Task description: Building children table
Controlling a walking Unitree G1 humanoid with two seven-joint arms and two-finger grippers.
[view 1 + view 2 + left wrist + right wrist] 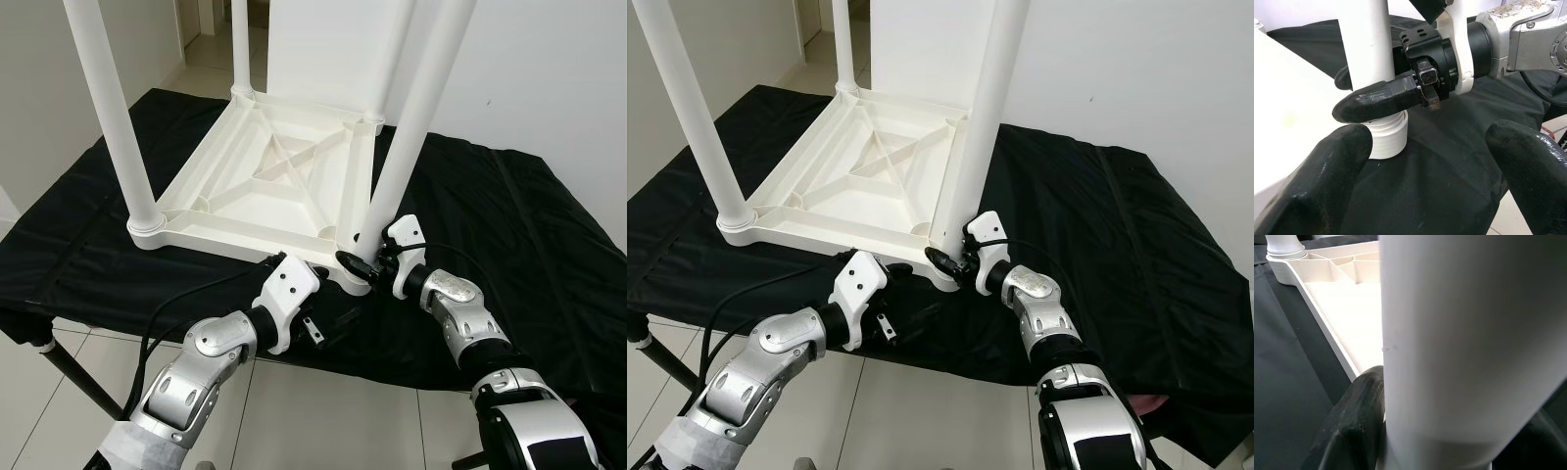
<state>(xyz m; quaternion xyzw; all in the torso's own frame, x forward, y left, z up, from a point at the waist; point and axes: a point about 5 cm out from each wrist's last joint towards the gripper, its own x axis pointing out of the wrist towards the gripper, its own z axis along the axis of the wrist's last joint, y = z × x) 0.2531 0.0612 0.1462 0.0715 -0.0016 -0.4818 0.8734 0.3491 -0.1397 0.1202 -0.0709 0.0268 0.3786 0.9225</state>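
Note:
A white plastic children's table [265,186] lies upside down on a black cloth, its legs pointing up. My right gripper [361,262] is shut on the near-right leg [411,127] just above its base at the table's front corner. In the left wrist view one black right finger [1376,105] wraps that leg [1369,44] above a ribbed white collar [1388,139]. The right wrist view has the leg [1464,333] close up between the fingers [1356,421]. My left gripper [1430,171] hovers open, holding nothing, just in front of that corner over the cloth [328,328].
The near-left leg [113,108] and a far leg [240,44] stand upright in their corners. The black cloth [509,225] covers a work table whose front edge runs just under my arms. Pale tiled floor [313,421] lies below; white walls stand behind.

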